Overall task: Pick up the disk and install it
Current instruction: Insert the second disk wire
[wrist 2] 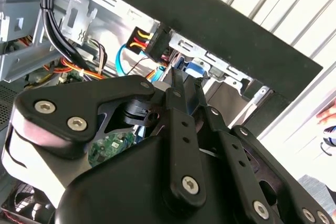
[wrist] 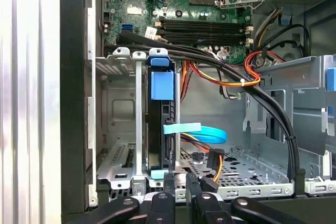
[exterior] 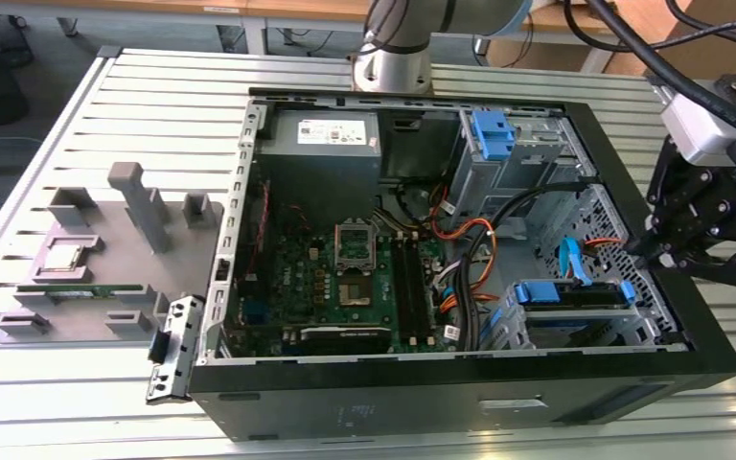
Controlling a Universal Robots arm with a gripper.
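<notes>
While I watch the exterior view, my hand (exterior: 690,251) hangs at that view's right, just outside the side wall of the open black computer case (exterior: 471,402), which lies on the slatted metal bench (exterior: 100,383); its black fingers (wrist: 169,190) stand close together with only a narrow gap in both wrist views, and I see nothing clamped between them; the disk (exterior: 570,305) sits in the drive cage (exterior: 521,331) in the case corner nearest the hand, its blue carrier rails showing along the top edge in the exterior view; in the first wrist view the disk (wrist: 159,124) stands on edge inside the silver cage (wrist: 118,129), a blue tab at its far end and a pale blue clip at its near end, just beyond the fingertips; I cannot tell whether the fingertips touch it; a flat blue data cable (wrist: 207,134) curls beside the disk, and a bundle of black cables (wrist: 273,114) sweeps across toward the green motherboard (wrist: 199,3); in the second wrist view the fingers (wrist 2: 176,95) point at the case rim, near a black power connector (wrist 2: 155,43) with red and yellow wires; at the exterior view's left, a grey fixture block (exterior: 100,259) rests on the bench, well apart from the hand.
</notes>
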